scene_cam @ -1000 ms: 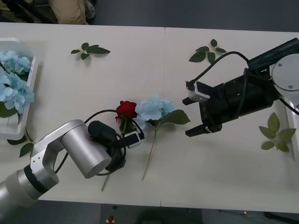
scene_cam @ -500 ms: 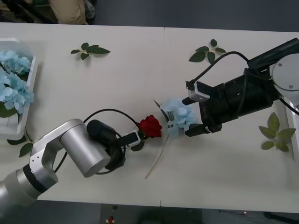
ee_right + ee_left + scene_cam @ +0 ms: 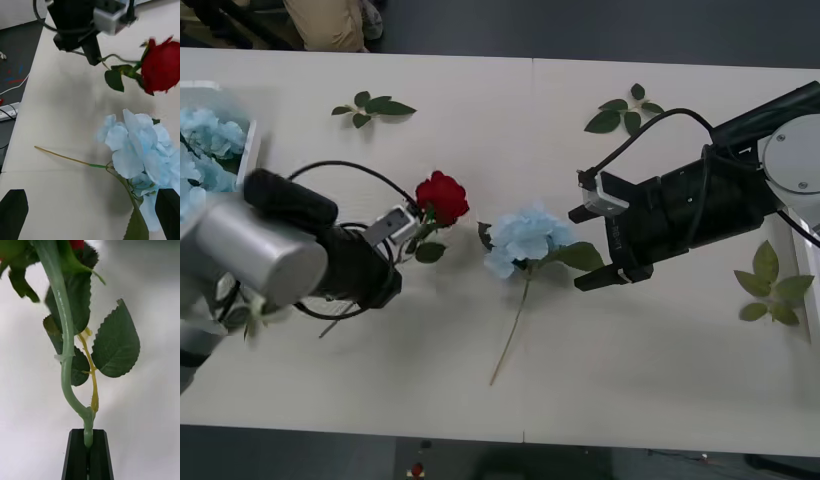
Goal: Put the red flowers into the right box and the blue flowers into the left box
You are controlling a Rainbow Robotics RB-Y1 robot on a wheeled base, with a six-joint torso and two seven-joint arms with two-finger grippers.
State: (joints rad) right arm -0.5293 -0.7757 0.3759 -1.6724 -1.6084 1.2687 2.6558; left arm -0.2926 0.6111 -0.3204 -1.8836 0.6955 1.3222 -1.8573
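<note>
A red flower (image 3: 442, 197) is held above the table, and my left gripper (image 3: 412, 236) is shut on its green stem (image 3: 67, 352). My black left fingers (image 3: 77, 457) are pinched together partway up the stem. A blue flower (image 3: 525, 238) lies on the table at the middle, with its stem pointing toward the front edge. My right gripper (image 3: 590, 248) is open just right of the bloom, its jaws on either side of a leaf. In the right wrist view the blue flower (image 3: 138, 150) lies ahead of my open right gripper (image 3: 90, 215), with the red flower (image 3: 161, 65) beyond it. The left box (image 3: 248, 160) holds more blue flowers (image 3: 205, 135).
Loose green leaf sprigs lie at the back left (image 3: 370, 106), back right (image 3: 625, 112) and far right (image 3: 770, 285). A strip of the right box (image 3: 808, 262) shows at the right edge. A black cable loops around my left wrist.
My left arm has swung back and to the left, carrying the red flower away from the blue one. The blue flower shifted left, off the right gripper. The right arm stayed put.
</note>
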